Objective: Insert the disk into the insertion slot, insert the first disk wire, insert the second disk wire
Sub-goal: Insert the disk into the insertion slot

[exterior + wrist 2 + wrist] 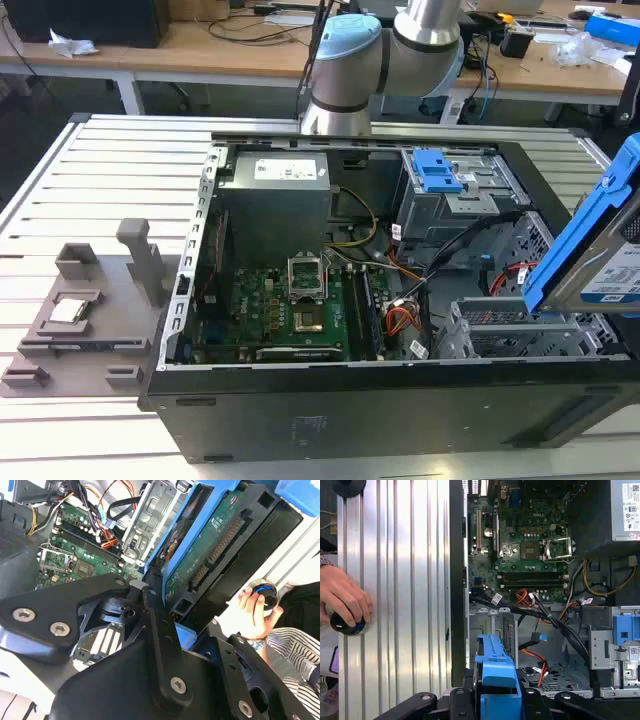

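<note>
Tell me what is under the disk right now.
Under the tilted disk sits the grey perforated cage of the insertion slot, with red wires next to it. The cage's end at the exterior view's right is hidden behind the disk.

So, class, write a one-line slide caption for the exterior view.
Blue-framed disk held tilted above the open computer case, not yet in the insertion slot.

Gripper (176,611) clamps the tilted disk (216,539) near a person's hand (254,614)

White labels (291,170) on power supply (272,215), disk (598,238) (print too small): nothing legible.
</note>
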Robot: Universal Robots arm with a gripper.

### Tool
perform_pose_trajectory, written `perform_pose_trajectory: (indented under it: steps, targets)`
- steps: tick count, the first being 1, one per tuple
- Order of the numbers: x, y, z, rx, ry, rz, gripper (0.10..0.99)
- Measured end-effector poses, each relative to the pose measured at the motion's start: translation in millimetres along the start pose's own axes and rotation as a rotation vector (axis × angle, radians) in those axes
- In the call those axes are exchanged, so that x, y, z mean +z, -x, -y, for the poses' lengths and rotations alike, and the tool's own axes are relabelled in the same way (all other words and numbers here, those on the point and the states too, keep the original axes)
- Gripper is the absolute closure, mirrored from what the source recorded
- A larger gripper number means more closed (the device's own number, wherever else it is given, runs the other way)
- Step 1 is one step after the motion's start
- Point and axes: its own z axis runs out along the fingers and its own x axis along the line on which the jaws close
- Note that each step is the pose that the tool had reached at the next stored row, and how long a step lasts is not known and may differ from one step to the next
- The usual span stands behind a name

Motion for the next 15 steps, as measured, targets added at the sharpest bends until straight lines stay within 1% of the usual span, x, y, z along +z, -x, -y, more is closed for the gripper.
perform_pose_trajectory:
  steps: [1, 2, 12, 14, 15]
  targets:
    - [1.6, 0.0, -5.0, 0.000, 0.000, 0.0000, 0.722]
    - [2.4, -0.1, -6.8, 0.000, 0.000, 0.0001, 0.722]
    - [7.2, -0.1, -8.4, 0.000, 0.000, 0.0000, 0.722]
    - [8.9, -0.1, -8.6, 0.000, 0.000, 0.0000, 0.722]
    - [11.3, -0.1, -8.9, 0.000, 0.000, 0.0001, 0.722]
